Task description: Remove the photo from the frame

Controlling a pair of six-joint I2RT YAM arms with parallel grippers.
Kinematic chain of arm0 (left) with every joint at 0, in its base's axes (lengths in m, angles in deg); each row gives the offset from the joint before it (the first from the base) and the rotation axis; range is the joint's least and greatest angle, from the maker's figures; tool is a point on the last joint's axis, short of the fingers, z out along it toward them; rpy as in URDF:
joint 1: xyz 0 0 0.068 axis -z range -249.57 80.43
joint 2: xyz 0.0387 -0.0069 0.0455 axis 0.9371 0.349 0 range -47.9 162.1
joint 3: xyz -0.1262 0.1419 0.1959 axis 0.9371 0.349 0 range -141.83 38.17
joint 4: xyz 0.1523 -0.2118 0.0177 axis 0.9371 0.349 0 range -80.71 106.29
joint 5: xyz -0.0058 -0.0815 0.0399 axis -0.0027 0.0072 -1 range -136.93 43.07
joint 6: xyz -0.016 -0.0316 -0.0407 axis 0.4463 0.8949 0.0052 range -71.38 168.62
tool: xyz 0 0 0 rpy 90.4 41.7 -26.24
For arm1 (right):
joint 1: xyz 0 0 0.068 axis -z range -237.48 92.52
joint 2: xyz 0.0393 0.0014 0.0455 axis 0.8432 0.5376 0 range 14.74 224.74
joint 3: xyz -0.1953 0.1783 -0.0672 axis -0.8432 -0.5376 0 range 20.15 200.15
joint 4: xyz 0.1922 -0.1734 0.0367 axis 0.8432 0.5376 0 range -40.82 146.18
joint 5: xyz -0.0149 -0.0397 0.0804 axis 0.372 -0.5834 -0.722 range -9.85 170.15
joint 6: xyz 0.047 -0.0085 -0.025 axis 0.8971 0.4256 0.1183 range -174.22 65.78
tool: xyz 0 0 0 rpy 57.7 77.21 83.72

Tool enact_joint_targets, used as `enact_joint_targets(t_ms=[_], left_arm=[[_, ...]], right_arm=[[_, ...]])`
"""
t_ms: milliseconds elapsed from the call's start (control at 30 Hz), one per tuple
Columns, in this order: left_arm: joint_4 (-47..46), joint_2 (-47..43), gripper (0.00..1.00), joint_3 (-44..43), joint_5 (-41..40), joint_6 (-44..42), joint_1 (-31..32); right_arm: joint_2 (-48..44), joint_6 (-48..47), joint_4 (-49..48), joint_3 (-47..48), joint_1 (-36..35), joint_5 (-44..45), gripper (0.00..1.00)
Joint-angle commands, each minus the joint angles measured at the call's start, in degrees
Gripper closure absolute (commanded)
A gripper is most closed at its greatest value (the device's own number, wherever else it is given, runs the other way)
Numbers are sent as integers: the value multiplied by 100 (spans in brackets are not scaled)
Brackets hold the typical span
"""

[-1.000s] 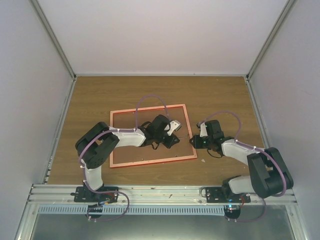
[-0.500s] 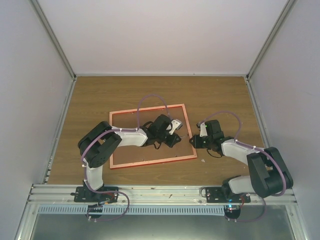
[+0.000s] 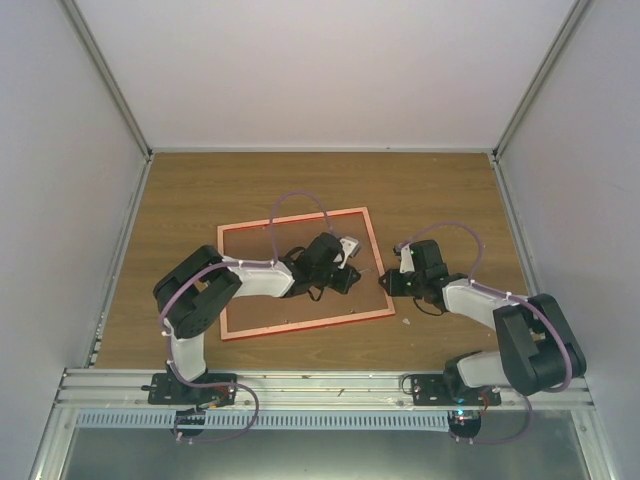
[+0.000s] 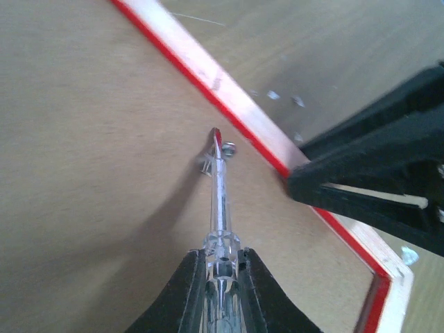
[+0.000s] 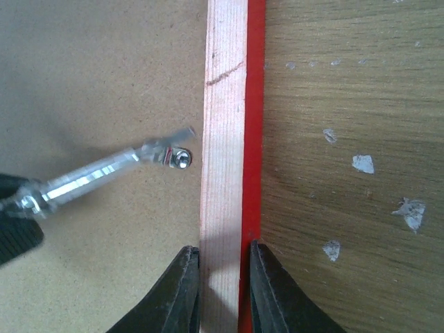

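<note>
The frame lies face down on the table, its brown board back facing up. The photo is hidden under that board. My left gripper is shut on a clear rod-shaped tool. The tool's red-marked tip touches a small metal screw tab on the board, just inside the frame's right rail. My right gripper is shut across that same rail, one finger on the board side and one on the red outer edge. From above, the left gripper and right gripper sit close together.
White paint flecks dot the wooden table to the right of the frame. Grey enclosure walls stand on three sides. An aluminium rail with both arm bases runs along the near edge.
The left arm's elbow has shifted slightly and the frame's left side has turned a touch. Both grips look the same as before.
</note>
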Motion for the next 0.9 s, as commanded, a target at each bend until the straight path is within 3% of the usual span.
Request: enact_joint_targets(t_ms=[0, 400, 867], left_arm=[[-235, -365, 100, 354, -888, 508, -98], [-805, -752, 100, 738, -654, 724, -81], [-82, -2115, 100, 1477, -998, 808, -622]], right_arm=[[54, 22, 310, -178, -48, 21, 96], [-59, 55, 259, -184, -49, -14, 98], [-383, 323, 811, -106, -45, 517, 94]])
